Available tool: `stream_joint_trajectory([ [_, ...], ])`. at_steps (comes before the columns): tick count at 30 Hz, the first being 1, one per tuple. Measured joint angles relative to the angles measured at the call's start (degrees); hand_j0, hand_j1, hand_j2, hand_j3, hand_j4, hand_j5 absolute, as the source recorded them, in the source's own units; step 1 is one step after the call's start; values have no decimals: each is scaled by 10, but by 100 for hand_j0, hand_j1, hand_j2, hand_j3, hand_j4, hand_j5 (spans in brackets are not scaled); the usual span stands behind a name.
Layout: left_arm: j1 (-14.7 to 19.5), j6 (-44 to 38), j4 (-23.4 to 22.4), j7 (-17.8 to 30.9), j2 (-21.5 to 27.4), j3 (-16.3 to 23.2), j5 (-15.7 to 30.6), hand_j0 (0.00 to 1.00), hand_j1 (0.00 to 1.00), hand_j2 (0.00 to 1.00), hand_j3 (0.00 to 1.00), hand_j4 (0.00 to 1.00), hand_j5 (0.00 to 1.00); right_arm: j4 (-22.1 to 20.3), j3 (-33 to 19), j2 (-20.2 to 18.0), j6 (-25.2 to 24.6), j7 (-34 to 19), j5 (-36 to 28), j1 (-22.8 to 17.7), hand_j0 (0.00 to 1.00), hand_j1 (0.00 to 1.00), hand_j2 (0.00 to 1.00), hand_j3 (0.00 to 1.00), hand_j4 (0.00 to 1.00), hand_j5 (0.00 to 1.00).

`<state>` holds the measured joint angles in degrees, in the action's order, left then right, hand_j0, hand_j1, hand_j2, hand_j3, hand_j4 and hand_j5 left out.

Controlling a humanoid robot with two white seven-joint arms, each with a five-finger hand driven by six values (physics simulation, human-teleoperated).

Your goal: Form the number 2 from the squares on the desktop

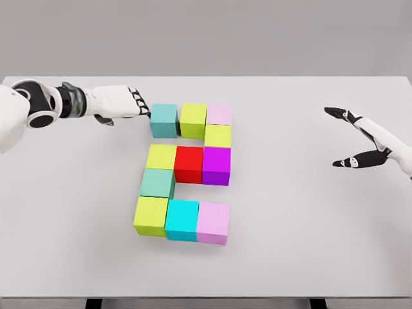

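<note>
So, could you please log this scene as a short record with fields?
surface: white table
top row: teal cube, lime, pale pink
middle row: yellow, red cube, magenta
bottom row: lime, cyan cube, lilac
shape: reads as a 2
left hand: fingertips at the teal cube, grasp unclear
right hand: open, far right, holding nothing

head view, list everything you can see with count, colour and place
teal cubes: 2, top-left and lower-left of the figure
yellow-green cubes: 4, top row, right column, middle row, bottom-left
pale pink cubes: 2, top-right and bottom-right
red cube: 1, centre
purple cube: 1, right of red
cyan cube: 1, bottom middle
table: 1, white
left hand: fingertips at the top teal cube
right hand: open, off to the right
</note>
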<state>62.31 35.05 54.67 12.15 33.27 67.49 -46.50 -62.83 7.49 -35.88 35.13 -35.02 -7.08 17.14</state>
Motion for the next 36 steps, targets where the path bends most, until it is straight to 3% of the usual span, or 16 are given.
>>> stream_joint_trajectory([
  [32,0,0,7,0,-3,0,1,89,89,89,89,89,89,-1,0,0,0,0,0,0,100,100,100,100,100,100],
  [36,0,0,6,0,-2,-1,1,93,93,93,93,93,93,-1,0,0,0,0,0,0,100,100,100,100,100,100],
])
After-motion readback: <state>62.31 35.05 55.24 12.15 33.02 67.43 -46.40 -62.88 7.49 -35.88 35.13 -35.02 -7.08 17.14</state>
